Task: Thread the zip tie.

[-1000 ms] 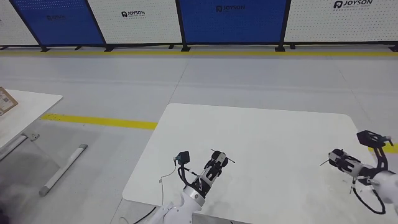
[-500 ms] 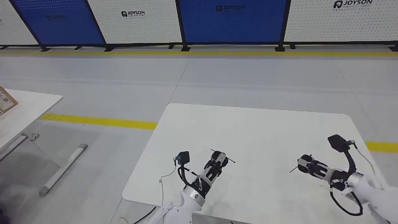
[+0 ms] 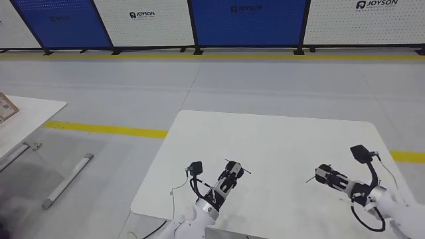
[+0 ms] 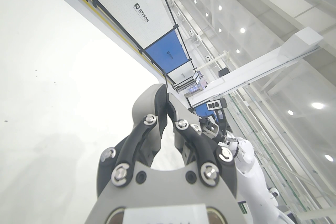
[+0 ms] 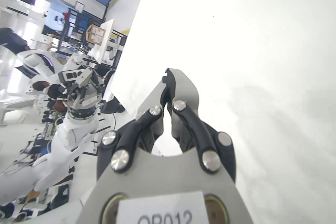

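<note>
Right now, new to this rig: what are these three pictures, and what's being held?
It's a two-armed robot at a white table. The top picture looks down from a camera above its arms; the other two come from a camera on each wrist, looking along that arm's gripper. The left gripper is shut on a thin black zip tie. The right gripper is shut too, with a thin black piece poking from its tip.

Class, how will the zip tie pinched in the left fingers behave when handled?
The zip tie is a thin black strip, so probably very light and bendy. Its end stands straight beyond the left gripper, so likely springy, not limp. Being narrow, it may twist.
</note>
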Controlling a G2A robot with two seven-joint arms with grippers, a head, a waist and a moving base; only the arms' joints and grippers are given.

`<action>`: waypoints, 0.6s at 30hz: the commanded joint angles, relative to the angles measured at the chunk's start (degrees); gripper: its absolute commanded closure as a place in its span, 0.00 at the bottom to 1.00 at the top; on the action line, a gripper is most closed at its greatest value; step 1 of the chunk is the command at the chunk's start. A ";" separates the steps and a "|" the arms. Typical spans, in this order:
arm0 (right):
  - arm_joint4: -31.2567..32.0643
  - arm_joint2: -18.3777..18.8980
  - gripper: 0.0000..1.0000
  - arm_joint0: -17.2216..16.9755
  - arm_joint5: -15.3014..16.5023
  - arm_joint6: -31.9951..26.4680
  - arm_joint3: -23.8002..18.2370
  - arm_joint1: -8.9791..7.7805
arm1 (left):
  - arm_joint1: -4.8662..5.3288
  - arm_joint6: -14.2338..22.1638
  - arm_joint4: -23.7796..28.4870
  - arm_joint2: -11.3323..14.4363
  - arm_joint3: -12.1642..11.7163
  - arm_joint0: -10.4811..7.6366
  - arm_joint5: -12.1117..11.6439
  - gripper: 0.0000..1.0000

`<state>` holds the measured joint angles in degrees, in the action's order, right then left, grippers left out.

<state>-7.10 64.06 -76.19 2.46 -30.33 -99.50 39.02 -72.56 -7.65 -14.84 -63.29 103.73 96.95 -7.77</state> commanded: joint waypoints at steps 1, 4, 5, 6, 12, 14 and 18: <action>0.25 -0.92 1.00 -0.76 0.09 3.55 -0.67 0.50 | 0.00 0.00 0.00 0.00 0.00 0.00 0.00 1.00; 2.56 -3.38 1.00 -2.39 -0.89 11.02 -3.03 1.57 | 0.00 0.00 0.00 0.00 0.00 0.00 0.00 1.00; 3.42 -4.33 1.00 -3.15 -0.69 12.98 -3.67 1.93 | 0.00 0.00 0.00 0.00 0.00 0.00 0.00 1.00; 3.75 -4.64 1.00 -3.43 -0.55 13.97 -3.74 2.14 | 0.00 0.00 0.00 0.00 0.00 0.00 0.00 1.00; 3.89 -4.77 1.00 -3.62 -0.48 14.71 -3.62 2.32 | 0.00 0.00 0.00 0.00 0.00 0.00 0.00 1.00; 3.89 -4.77 1.00 -3.62 -0.48 14.71 -3.62 2.32 | 0.00 0.00 0.00 0.00 0.00 0.00 0.00 1.00; 3.89 -4.77 1.00 -3.62 -0.48 14.71 -3.62 2.32 | 0.00 0.00 0.00 0.00 0.00 0.00 0.00 1.00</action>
<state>-3.21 59.29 -79.81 1.98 -15.62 -103.11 41.34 -72.56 -7.65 -14.84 -63.29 103.73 96.95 -7.77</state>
